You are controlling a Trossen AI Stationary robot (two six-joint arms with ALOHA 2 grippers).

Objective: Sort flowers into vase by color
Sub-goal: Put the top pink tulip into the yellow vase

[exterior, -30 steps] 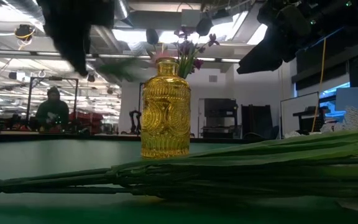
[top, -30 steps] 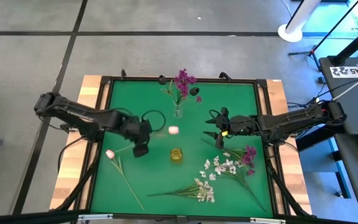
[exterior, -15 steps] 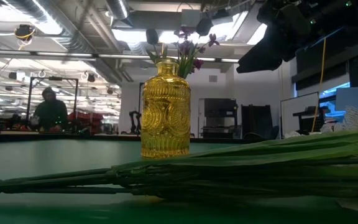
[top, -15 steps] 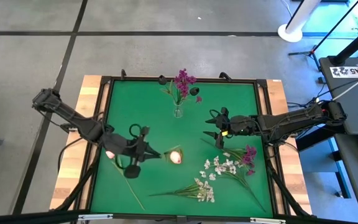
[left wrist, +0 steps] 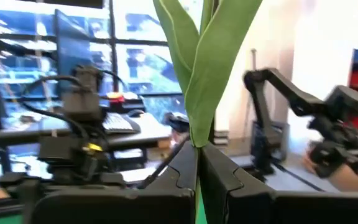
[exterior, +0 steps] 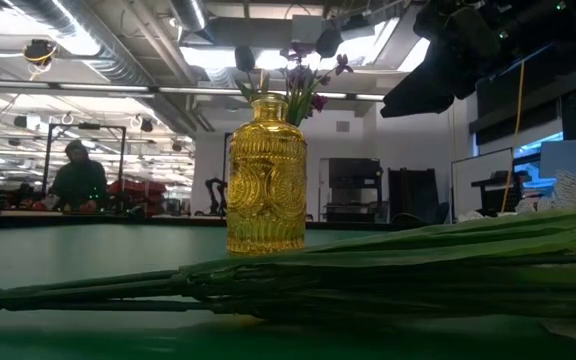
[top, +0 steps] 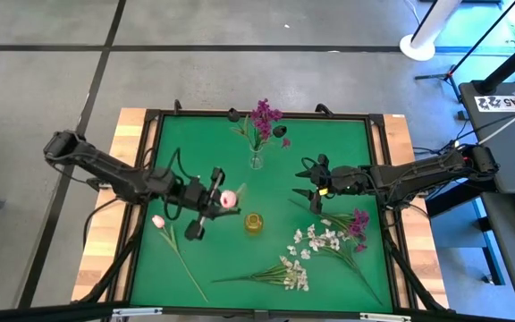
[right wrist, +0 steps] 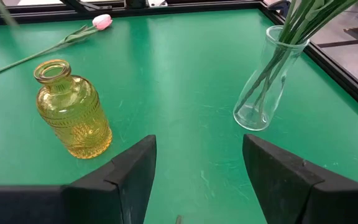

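Clear glass vase [top: 256,161]: holds magenta flowers [top: 264,114]. Yellow glass vase [top: 253,223]: empty. Left gripper [top: 211,201]: clamped on a pink tulip [top: 228,198], raised beside the yellow vase. On the mat: second pink tulip [top: 158,221], white sprays [top: 316,239], one magenta stem [top: 358,221]. Right gripper [top: 312,183]: spread wide, idle.

You're in a robotics lab or workshop: grey concrete floor with dark seams [top: 52,107], exposed silver ceiling ducts [exterior: 128,60], strip lights, long benches with a person in dark clothes [exterior: 78,180] working, another dark robot arm on a stand [left wrist: 291,99], monitors and a keyboard [left wrist: 117,121] by big windows.
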